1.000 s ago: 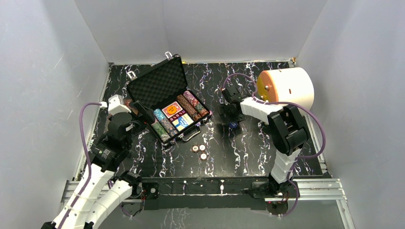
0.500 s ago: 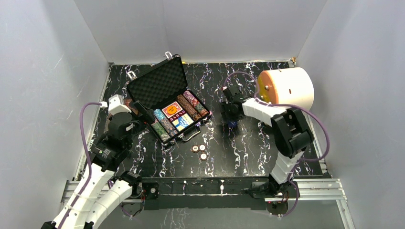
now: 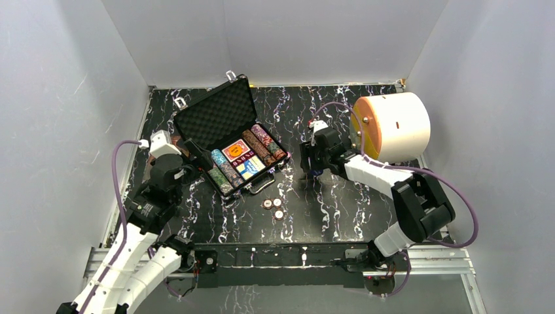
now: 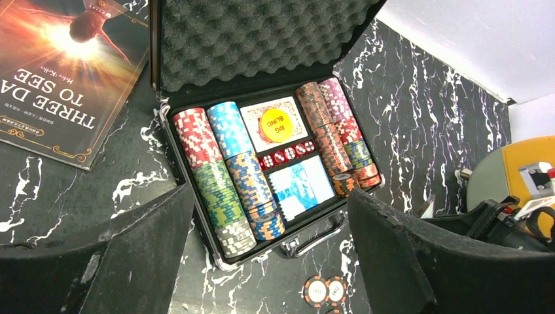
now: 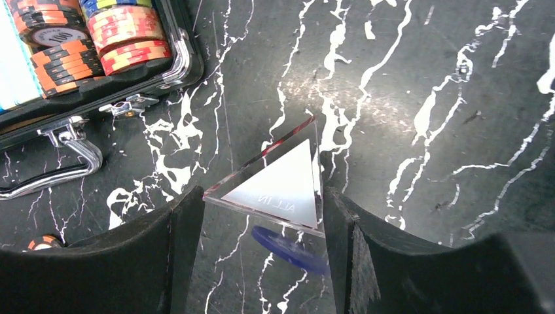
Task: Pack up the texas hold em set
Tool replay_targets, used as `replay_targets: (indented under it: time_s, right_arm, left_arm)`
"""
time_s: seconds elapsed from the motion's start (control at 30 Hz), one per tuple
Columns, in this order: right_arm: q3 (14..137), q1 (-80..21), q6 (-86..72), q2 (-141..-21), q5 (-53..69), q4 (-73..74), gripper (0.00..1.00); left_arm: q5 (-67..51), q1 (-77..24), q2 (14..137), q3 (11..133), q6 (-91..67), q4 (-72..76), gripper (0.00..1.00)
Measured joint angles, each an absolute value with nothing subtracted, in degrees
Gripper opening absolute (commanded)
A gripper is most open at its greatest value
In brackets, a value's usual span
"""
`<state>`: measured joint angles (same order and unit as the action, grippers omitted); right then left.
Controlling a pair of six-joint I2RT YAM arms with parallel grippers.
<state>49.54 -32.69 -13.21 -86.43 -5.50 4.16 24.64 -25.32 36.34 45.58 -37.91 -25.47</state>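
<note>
The open case [image 3: 216, 118] lies toward the far left of the counter [image 3: 340, 209], its foam-lined lid tipped back and its handle edge facing the near side. Inside, rows of poker chips [image 4: 226, 196] fill both sides. In the middle are a red deck [image 4: 252, 110] with a yellow round button [image 4: 275, 125] on it, a row of red dice [image 4: 285, 155] and a blue deck [image 4: 298, 186]. Three loose chips [image 3: 273, 207] lie on the counter just beyond the handle, apart from the case.

The left fingers [image 4: 419, 261] hover at the near left corner of the case, spread wide with nothing between them. A booklet [image 4: 59, 65] lies flat just beside the case's left wall.

The right fingers [image 5: 177, 255] are off the case's right edge, over bare marbled counter. They are closed in on a clear triangular "ALL IN" token [image 5: 285, 183], one corner touching one finger and the opposite edge touching the other. A blue disc [image 5: 291, 252] shows under the token's near edge; I cannot tell whether it rests on the counter.

A white cylinder [image 3: 399, 127] with an orange face lies well to the right of the case. A strip of bare counter runs between the two, and the right arm reaches across it.
</note>
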Motion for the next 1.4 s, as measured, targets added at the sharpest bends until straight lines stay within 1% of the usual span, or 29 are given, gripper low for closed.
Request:
replay_targets:
  time_s: [0.23,0.37,0.6,0.8,0.97,1.13,1.4]
  right_arm:
    - [50.02,-35.90,-13.41,-91.22,-5.72,2.61,0.69]
    - [54.24,-38.54,-13.52,-93.38,-6.87,5.30,0.69]
    - [64.05,-43.77,-13.54,-93.38,-8.80,8.25,0.69]
    - [69.25,-47.99,-13.54,-94.89,-9.15,9.82,0.70]
    - [80.16,-52.80,-13.10,-105.67,-12.49,13.78,0.70]
    - [86.56,-56.45,-12.21,-114.61,-14.35,18.00,0.70]
    - [92.44,-58.43,-10.94,-119.00,-16.36,21.50,0.71]
  left_arm:
    - [24.64,-25.32,36.07,45.34,-37.98,-25.47,0.86]
    - [24.67,-25.30,35.66,45.34,-37.98,-25.52,0.86]
    - [25.10,-25.32,34.61,45.34,-37.95,-25.93,0.86]
    - [26.20,-25.32,33.87,45.34,-37.91,-27.40,0.86]
    - [27.40,-25.30,31.53,45.34,-37.89,-28.53,0.86]
    - [28.21,-25.32,29.85,45.34,-37.98,-30.33,0.86]
    - [28.56,-25.32,29.41,45.32,-38.13,-31.64,0.86]
